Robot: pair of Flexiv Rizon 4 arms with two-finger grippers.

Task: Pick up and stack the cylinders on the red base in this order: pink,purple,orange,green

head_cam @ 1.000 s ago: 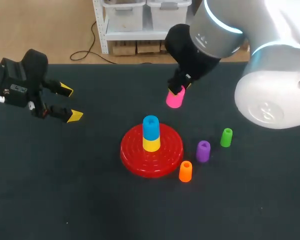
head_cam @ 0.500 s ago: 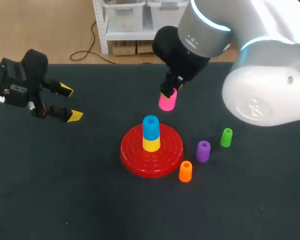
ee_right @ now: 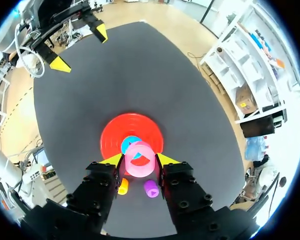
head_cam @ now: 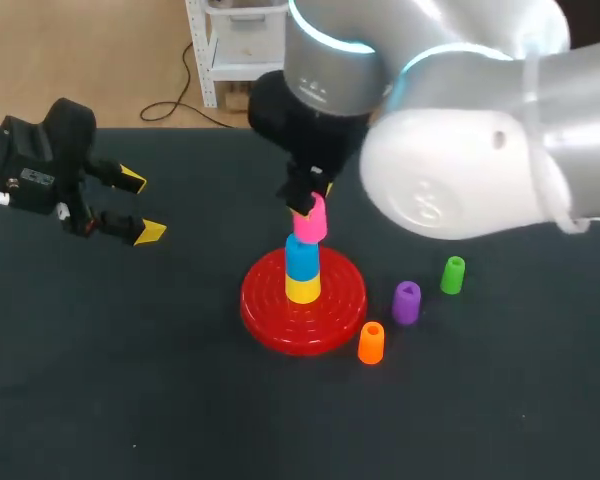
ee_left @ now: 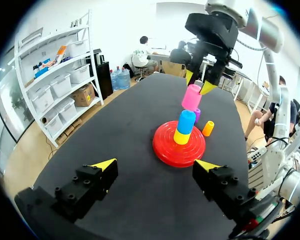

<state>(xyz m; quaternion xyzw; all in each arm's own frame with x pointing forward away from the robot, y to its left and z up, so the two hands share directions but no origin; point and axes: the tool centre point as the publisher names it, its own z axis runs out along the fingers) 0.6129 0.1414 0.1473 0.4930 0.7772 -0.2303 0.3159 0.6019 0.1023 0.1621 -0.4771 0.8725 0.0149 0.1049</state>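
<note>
The right arm has swung the pink cylinder (head_cam: 310,222) in from the far side of the red base (head_cam: 270,320). A second ago it hung well beyond the base's rim; now it sits nearly above the base's middle, almost over the blue cylinder (head_cam: 301,257), which stands on a yellow one (head_cam: 302,289). So the carry looks all but finished, and what I judge is left for this piece is a little centring, the lowering and letting go.

The right gripper (ee_right: 140,160) is clamped on the pink cylinder, one yellow-tipped finger on each side of it, set only as wide as the piece itself. From the side, the cylinder's lower end is at or just above the top of the blue one. I cannot tell whether it has started to seat.

Its long axis runs close to vertical, nearly in line with the stack over the base, perhaps leaning a touch. The right wrist view looks straight down its hollow bore, with blue showing through only at one side, so the bore seems not quite centred on the stack below.

The left gripper (head_cam: 140,206) hovers well off to the left of the base, fingers spread wide and holding nothing.

The purple cylinder (head_cam: 407,302), orange cylinder (head_cam: 371,343) and green cylinder (head_cam: 453,275) stand upright on the table (head_cam: 130,400) just off the base's right side, orange nearest its rim and green farthest out.
</note>
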